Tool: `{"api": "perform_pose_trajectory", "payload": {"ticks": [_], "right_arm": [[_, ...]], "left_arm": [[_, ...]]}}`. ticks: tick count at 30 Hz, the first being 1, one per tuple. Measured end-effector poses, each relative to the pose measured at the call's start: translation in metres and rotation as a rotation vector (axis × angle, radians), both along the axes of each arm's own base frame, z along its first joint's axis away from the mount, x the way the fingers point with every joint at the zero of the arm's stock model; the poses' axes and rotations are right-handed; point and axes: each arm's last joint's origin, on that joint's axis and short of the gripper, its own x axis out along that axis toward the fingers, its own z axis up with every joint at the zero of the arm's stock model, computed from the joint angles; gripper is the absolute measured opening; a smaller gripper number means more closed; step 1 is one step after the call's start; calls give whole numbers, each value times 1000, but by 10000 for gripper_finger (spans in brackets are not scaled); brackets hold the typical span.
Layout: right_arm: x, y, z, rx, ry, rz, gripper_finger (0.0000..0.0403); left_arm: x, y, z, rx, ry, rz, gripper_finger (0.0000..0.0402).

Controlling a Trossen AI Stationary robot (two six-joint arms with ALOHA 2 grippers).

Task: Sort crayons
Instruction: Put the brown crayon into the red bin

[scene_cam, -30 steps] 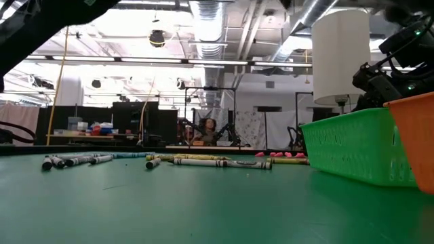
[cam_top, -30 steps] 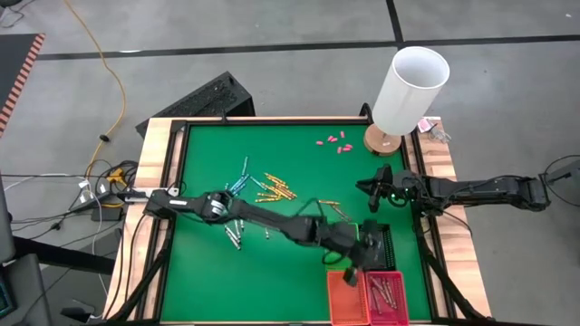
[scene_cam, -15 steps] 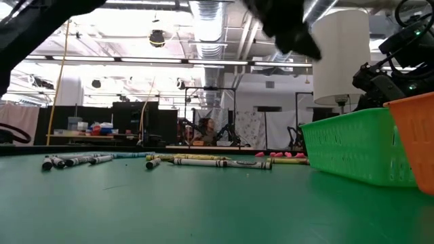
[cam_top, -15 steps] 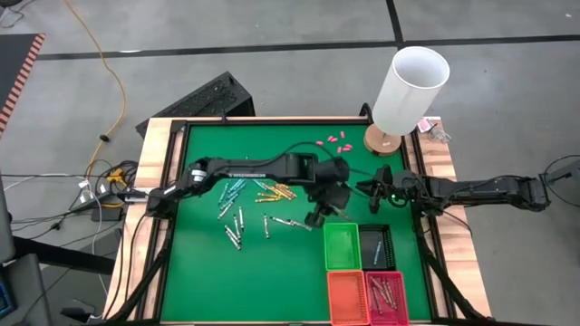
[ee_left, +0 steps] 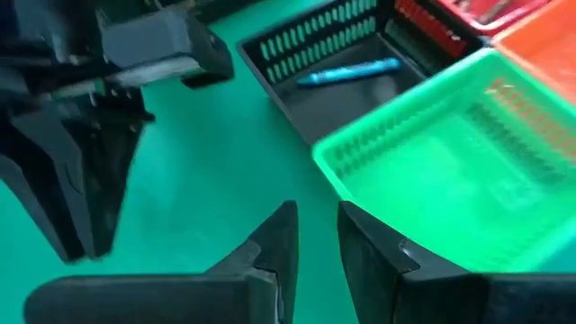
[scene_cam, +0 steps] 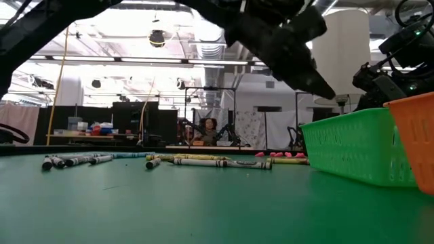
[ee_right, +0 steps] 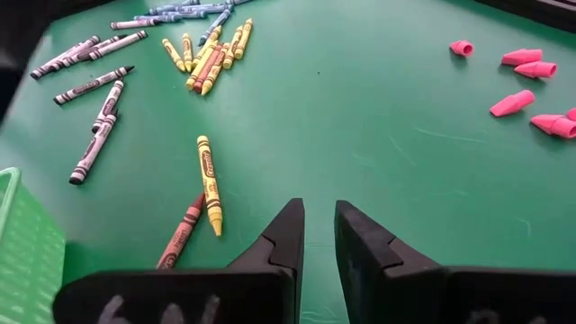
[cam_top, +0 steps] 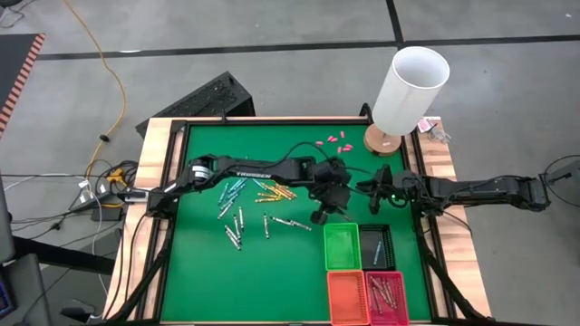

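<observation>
The crayons lie loose on the green table: blue ones (cam_top: 234,186), yellow-orange ones (cam_top: 275,190), grey-white ones (cam_top: 233,224) and a few more (cam_top: 292,223). A yellow crayon (ee_right: 209,184) and a brownish-red one (ee_right: 180,241) lie ahead of my right gripper. My left gripper (cam_top: 321,214) hangs above the table just beyond the green basket (cam_top: 342,246), fingers close together (ee_left: 317,236) and empty. My right gripper (cam_top: 372,196) waits by the table's right side, fingers close together (ee_right: 319,220) and empty.
Four baskets stand near right: green, black (cam_top: 376,244) holding a blue crayon (ee_left: 349,74), orange (cam_top: 344,297), and red (cam_top: 386,297) holding several crayons. Pink stubby pieces (cam_top: 333,140) lie at the far side. A white cylinder (cam_top: 410,89) stands at the far right corner.
My left gripper has swung from above the orange and red baskets toward the table's far edge, to just beyond the green basket, and is still moving there. My right arm has kept still.
</observation>
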Motion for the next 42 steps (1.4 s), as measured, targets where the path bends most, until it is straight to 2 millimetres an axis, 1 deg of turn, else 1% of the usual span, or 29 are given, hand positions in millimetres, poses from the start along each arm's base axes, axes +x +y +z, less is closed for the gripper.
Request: {"api": "perform_pose_trajectory", "payload": {"ticks": [3, 6, 11, 18, 22, 26, 28, 32, 34, 36, 42], "right_arm": [[0, 0, 0, 0, 0, 0, 68], [0, 0, 0, 0, 0, 0, 68], [0, 0, 0, -2, 1, 1, 68], [0, 0, 0, -2, 1, 1, 68], [0, 0, 0, -3, 0, -1, 68], [0, 0, 0, -5, 0, -5, 68], [0, 0, 0, -6, 1, -4, 68], [0, 0, 0, -17, -4, 1, 68], [0, 0, 1, -18, -7, 1, 68], [1, 0, 1, -19, -14, 1, 68], [1, 0, 1, -22, -16, 2, 68]], "left_arm": [[1, 0, -15, 41, -52, -13, 68], [-2, 1, -28, 66, -49, -27, 72], [-7, 2, -43, 134, -24, -17, 94], [-7, 1, -49, 165, -66, -37, 143], [-7, 2, -49, 205, -72, -38, 161], [-7, 2, -51, 207, -67, -40, 162], [-4, 2, -56, 202, -78, -40, 162], [-1, -3, -80, 205, -36, -53, 162], [0, -6, -87, 227, -19, -32, 162], [0, -7, -88, 242, -12, 5, 162], [-1, -5, -89, 238, 9, 18, 162]]}}
